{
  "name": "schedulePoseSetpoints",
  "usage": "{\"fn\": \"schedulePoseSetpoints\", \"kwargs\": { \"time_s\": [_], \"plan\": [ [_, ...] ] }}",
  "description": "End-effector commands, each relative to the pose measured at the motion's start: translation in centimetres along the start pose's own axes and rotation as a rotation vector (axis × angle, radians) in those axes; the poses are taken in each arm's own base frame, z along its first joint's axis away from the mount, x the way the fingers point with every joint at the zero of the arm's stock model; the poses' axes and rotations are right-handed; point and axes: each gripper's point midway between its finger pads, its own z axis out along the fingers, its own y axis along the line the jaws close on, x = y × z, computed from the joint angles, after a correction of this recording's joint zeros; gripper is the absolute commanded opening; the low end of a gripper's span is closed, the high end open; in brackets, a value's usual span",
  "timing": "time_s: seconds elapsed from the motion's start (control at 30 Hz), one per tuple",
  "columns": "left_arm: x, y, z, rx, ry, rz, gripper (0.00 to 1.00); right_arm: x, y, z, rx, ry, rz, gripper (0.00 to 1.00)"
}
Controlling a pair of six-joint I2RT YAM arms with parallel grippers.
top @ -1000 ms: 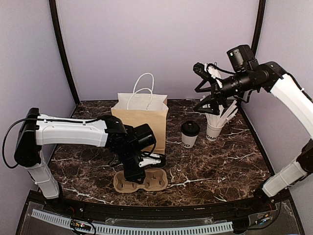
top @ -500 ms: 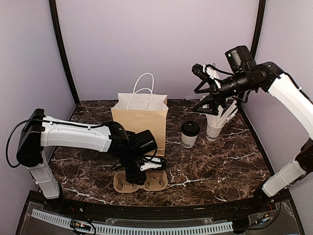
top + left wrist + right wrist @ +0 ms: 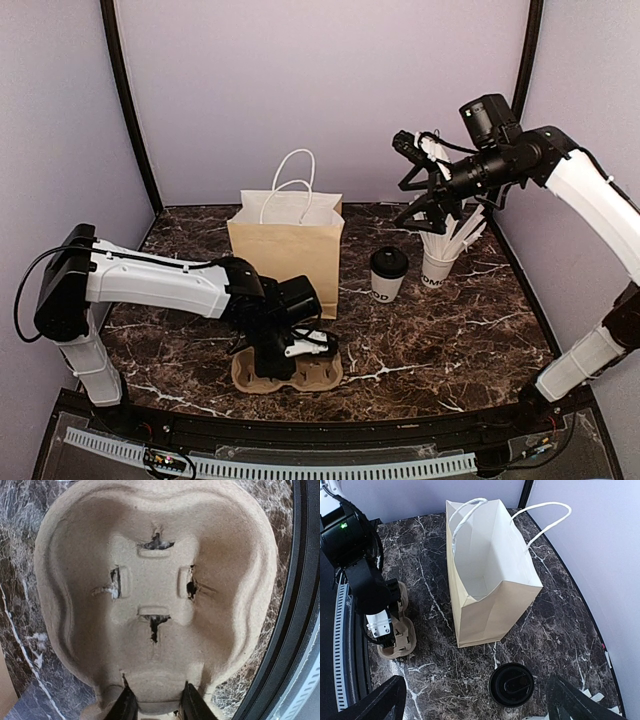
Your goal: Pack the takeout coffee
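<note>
The takeout coffee point(image 3: 388, 273) stands upright on the dark marbled worktop point(image 3: 450, 340) with its black lid on. It is to the right of the brown paper bag point(image 3: 287, 240) and apart from it, and just left of a second white cup point(image 3: 438, 265) that is stuffed with wrapped straws. Neither arm touches it. The bag stands open toward the back of the worktop with its white cord handles up, and the right wrist view looks down into its pale interior. In front of the bag, close to the near edge, lies a moulded pulp cup carrier point(image 3: 287, 372) with two wells. The left gripper point(image 3: 156, 704) is down low over the middle of the carrier, between its two wells. In the left wrist view its jaws stand a little way apart, one on each side of a narrow raised part of the carrier's rim. The two dark fingertips point(image 3: 126, 707) lie close against the pulp, but that view cuts them off at the bottom edge, so I cannot tell whether they are pressing on the rim or only flanking it. The right gripper point(image 3: 412, 185) hangs high in the air above the straw cup, well apart from everything on the worktop. Its jaws are spread wide with nothing between them.
</note>
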Motion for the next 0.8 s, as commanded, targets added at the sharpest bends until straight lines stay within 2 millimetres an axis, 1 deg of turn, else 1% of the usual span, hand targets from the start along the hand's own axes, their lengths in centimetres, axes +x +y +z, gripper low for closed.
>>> {"fn": "schedulePoseSetpoints", "kwargs": {
  "time_s": [0.0, 0.07, 0.13, 0.23, 0.27, 0.3, 0.33, 0.37, 0.4, 0.43, 0.47, 0.5, 0.53, 0.57, 0.6, 0.63, 0.67, 0.7, 0.77],
  "plan": [
    [0.3, 0.0, -0.2, -0.012, 0.006, 0.017, 0.28, -1.5, -1.5, -0.3, 0.046, -0.039, -0.008, 0.99],
    [0.0, 0.0, -0.9, -0.013, -0.009, 0.012, 0.24, -1.7, -1.8, -0.3, 0.054, -0.042, -0.007, 0.99],
    [-0.6, 0.3, -2.1, -0.030, -0.038, 0.009, 0.22, -1.7, -2.1, -0.2, 0.062, -0.043, -0.002, 0.99],
    [-1.5, 0.7, -5.1, -0.045, -0.104, 0.000, 0.21, -1.8, -2.7, -0.1, 0.070, -0.048, 0.007, 0.99],
    [-2.5, 1.0, -6.5, -0.056, -0.143, 0.000, 0.21, -1.8, -2.9, 0.0, 0.076, -0.049, 0.010, 0.99],
    [-2.8, 1.2, -7.9, -0.065, -0.170, 0.000, 0.21, -1.8, -3.3, 0.0, 0.087, -0.051, 0.012, 0.99],
    [-3.9, 1.6, -9.8, -0.081, -0.220, 0.001, 0.21, -1.8, -3.8, 0.1, 0.100, -0.054, 0.017, 0.99],
    [-4.3, 1.8, -11.6, -0.094, -0.260, 0.002, 0.21, -1.9, -4.3, 0.1, 0.117, -0.058, 0.020, 0.99],
    [-5.5, 2.6, -14.5, -0.121, -0.335, -0.005, 0.21, -1.9, -5.0, 0.1, 0.140, -0.057, 0.025, 0.99],
    [-5.7, 2.7, -16.0, -0.123, -0.363, -0.005, 0.21, -2.0, -5.6, 0.1, 0.160, -0.056, 0.030, 0.99],
    [-6.6, 3.7, -19.2, -0.151, -0.442, -0.018, 0.21, -2.2, -6.1, 0.1, 0.181, -0.058, 0.033, 0.99],
    [-7.0, 3.9, -20.8, -0.154, -0.480, -0.017, 0.21, -2.3, -6.6, 0.2, 0.197, -0.062, 0.040, 0.99],
    [-7.5, 4.9, -23.9, -0.188, -0.558, -0.030, 0.21, -2.4, -7.2, 0.3, 0.214, -0.067, 0.049, 0.99],
    [-7.9, 5.3, -25.4, -0.202, -0.601, -0.030, 0.21, -2.6, -7.6, 0.6, 0.222, -0.073, 0.056, 0.99],
    [-8.0, 6.1, -27.8, -0.231, -0.661, -0.040, 0.21, -2.7, -8.2, 0.9, 0.229, -0.075, 0.068, 0.99],
    [-8.5, 6.4, -29.6, -0.254, -0.714, -0.030, 0.21, -3.4, -8.9, 1.0, 0.245, -0.095, 0.072, 0.99],
    [-8.4, 6.8, -30.7, -0.284, -0.737, -0.033, 0.21, -3.9, -9.4, 1.4, 0.247, -0.111, 0.089, 0.99],
    [-8.7, 7.2, -32.1, -0.318, -0.778, -0.023, 0.22, -4.3, -9.7, 2.0, 0.228, -0.130, 0.104, 0.99],
    [-8.8, 7.8, -34.1, -0.374, -0.832, -0.027, 0.22, -5.9, -9.6, 3.2, 0.142, -0.174, 0.121, 0.99]
  ]
}}
